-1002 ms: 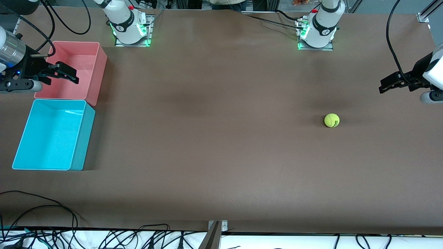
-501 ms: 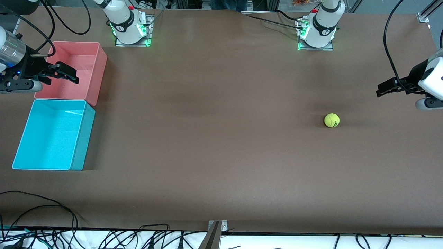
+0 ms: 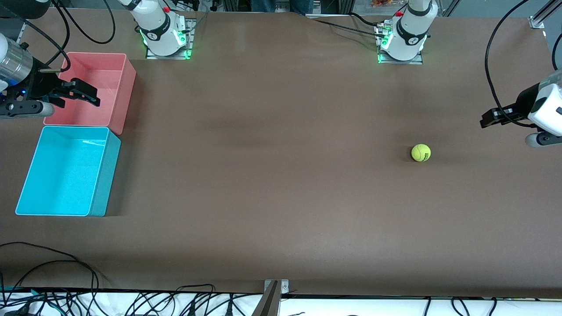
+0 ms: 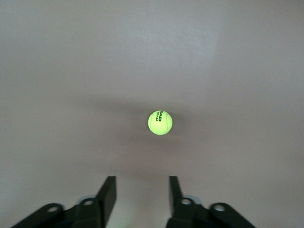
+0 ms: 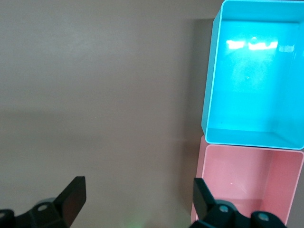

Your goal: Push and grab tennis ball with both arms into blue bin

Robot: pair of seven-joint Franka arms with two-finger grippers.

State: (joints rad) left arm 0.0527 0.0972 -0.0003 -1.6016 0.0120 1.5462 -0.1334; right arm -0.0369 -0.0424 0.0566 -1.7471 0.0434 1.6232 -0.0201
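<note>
Brown table, cables below

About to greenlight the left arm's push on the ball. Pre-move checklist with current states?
1. Small fuzzy yellow-green tennis ball resting free on the brown table: ok.
2. Left gripper half open, lined up facing the ball, apart from it: ok.
3. Path toward the bright cyan-blue rectangular plastic bin unobstructed: ok.
4. Blue bin open-top, nothing inside: ok.
5. Right gripper open, over the pink rectangular plastic bin, waiting: ok.
</note>
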